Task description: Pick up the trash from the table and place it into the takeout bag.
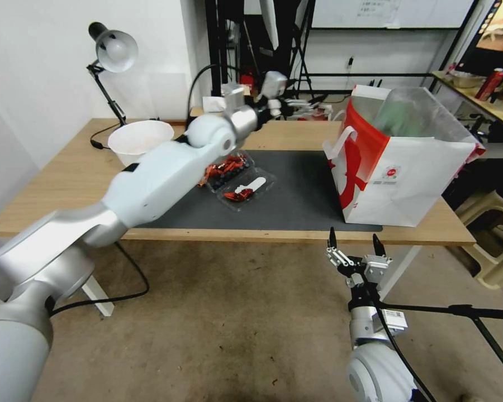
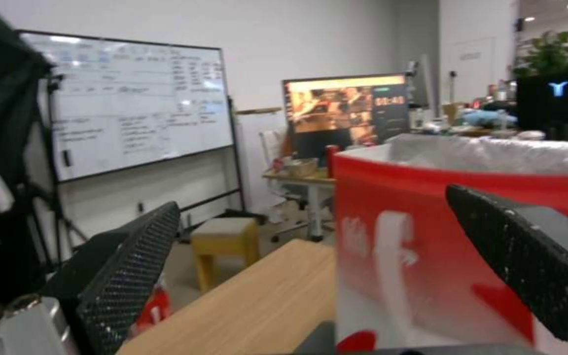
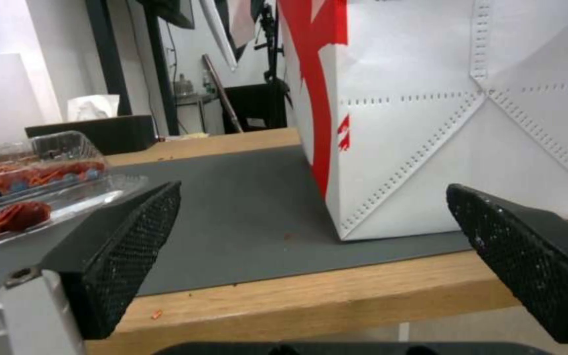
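Note:
The takeout bag (image 1: 408,167), white with a red side and a clear liner, stands on the right end of the dark mat (image 1: 296,201) on the table (image 1: 56,184). Trash on the mat is a clear clamshell tray (image 1: 237,176) with red scraps and a white spoon. A white bowl (image 1: 141,139) sits at the back left. My left gripper (image 1: 304,105) hovers open and empty above the table's back edge, left of the bag (image 2: 429,236). My right gripper (image 1: 352,241) is open and empty, just below the front edge near the bag's corner (image 3: 461,123); the tray (image 3: 34,172) lies off to one side.
A desk lamp (image 1: 114,53) stands at the back left with its cable on the table. A beige stool (image 1: 494,245) and a black stand's leg (image 1: 458,310) are on the right. A side shelf holds a red can (image 1: 490,84). Open floor lies before the table.

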{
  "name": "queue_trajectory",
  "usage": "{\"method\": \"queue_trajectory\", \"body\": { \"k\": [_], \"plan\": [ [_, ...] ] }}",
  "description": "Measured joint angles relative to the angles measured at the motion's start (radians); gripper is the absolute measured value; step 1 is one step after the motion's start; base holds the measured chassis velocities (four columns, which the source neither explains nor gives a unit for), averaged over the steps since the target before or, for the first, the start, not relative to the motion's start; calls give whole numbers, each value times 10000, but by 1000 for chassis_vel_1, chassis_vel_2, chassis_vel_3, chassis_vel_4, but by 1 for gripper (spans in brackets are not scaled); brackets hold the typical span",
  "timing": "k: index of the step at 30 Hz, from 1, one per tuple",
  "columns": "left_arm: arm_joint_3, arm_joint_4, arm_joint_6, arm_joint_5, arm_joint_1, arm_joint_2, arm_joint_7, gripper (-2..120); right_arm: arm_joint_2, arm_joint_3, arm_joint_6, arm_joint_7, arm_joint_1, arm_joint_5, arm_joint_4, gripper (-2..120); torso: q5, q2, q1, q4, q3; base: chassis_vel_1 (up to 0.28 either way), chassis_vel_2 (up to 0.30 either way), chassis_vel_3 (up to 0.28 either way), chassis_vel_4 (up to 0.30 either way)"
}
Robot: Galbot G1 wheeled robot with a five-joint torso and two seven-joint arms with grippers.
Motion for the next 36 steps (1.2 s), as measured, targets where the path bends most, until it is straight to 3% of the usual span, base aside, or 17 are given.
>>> {"method": "queue_trajectory", "body": {
  "k": [8, 13, 25, 36],
  "plan": [
    [-1003, -617, -21, 117, 968, 1019, -168, 100, 13, -78, -47, -2, 51, -44, -32, 100, 0, 0, 0, -1, 0, 0, 0, 0, 0],
    [-2188, -1186, -19, 307, 2012, 1654, -432, 100, 14, -110, -58, -4, 59, -76, -69, 100, 1, 0, 0, 0, 0, 0, 0, 0, 0],
    [-3885, -2580, 140, 825, 4201, 2270, -1573, 100, 31, -200, -59, -13, 71, -140, -146, 100, -4, 1, 0, 0, 0, 0, 0, 0, 0],
    [-4908, -3296, 191, 1099, 5646, 2522, -2002, 100, 53, -249, -54, -19, 73, -176, -163, 100, 3, 0, -1, -1, -1, 0, 0, 0, 0]
  ]
}}
